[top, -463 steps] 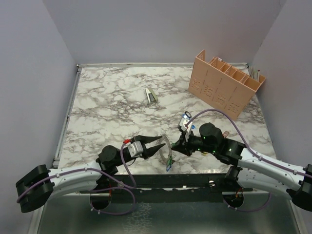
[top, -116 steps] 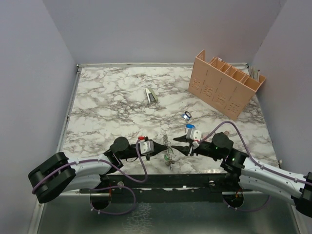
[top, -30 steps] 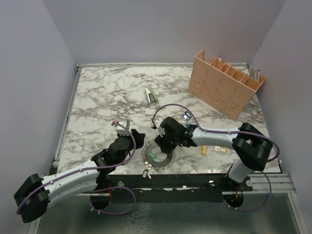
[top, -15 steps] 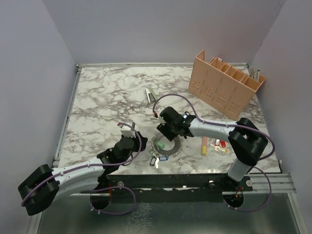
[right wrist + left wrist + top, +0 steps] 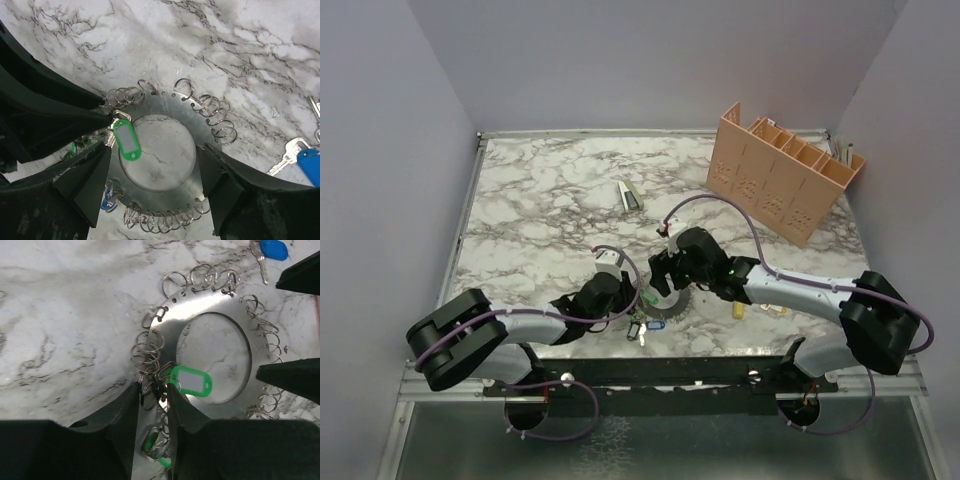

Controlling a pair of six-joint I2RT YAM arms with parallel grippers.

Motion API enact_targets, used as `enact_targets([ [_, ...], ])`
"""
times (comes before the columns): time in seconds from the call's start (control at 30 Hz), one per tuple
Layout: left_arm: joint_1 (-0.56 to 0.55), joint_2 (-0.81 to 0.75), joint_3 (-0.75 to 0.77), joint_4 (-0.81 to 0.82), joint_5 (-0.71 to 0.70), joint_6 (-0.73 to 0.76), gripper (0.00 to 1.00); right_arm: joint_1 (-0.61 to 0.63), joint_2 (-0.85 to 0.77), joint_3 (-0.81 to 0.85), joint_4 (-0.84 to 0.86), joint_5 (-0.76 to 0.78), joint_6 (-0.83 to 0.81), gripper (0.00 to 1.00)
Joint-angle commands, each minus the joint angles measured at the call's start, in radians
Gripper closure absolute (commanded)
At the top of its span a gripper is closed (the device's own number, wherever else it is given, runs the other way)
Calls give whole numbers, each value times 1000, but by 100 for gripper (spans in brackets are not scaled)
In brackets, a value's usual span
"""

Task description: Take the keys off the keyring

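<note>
The keyring [image 5: 170,330] lies flat on the marble, a wide grey disc with an open centre and small split rings round its rim [image 5: 165,107] [image 5: 672,303]. A green tag [image 5: 190,381] [image 5: 125,140] lies over its hole. A green key [image 5: 150,444] shows under the rim, and a blue key [image 5: 107,200] [image 5: 653,324] at its near edge. My left gripper [image 5: 152,390] [image 5: 628,300] has its jaws narrowly apart around the split rings at the rim. My right gripper [image 5: 154,149] [image 5: 665,285] stands open, its fingers spanning the hole.
A loose blue key [image 5: 274,249] [image 5: 310,165] lies beside the ring. A bunch with red and yellow tags [image 5: 760,300] sits to the right. A peach rack [image 5: 785,180] stands at the back right, and a small grey object [image 5: 630,195] at mid-table.
Both grippers have drawn in over the keyring, which has been lowered flat onto the table. The left jaws have narrowed around the rim's split rings. The right jaws have widened.
</note>
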Motion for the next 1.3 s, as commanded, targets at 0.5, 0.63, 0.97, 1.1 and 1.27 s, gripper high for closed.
enact_targets([
  [0.5,-282,-83,-45,98,-97,-161,57,6,-90,-123,-18,54,307,30],
  [0.63,-280,-165,-84,64,-178,-174,61,6,-126,-128,-99,-10,446,31],
  [0.97,-277,-84,-47,63,-124,-172,75,6,-111,-243,-48,-125,769,39],
  [1.1,-277,-18,-17,82,-98,-163,75,6,-91,-290,2,-122,845,39],
  [1.27,-277,51,-5,118,-82,-170,79,5,-31,-324,110,-146,893,41],
])
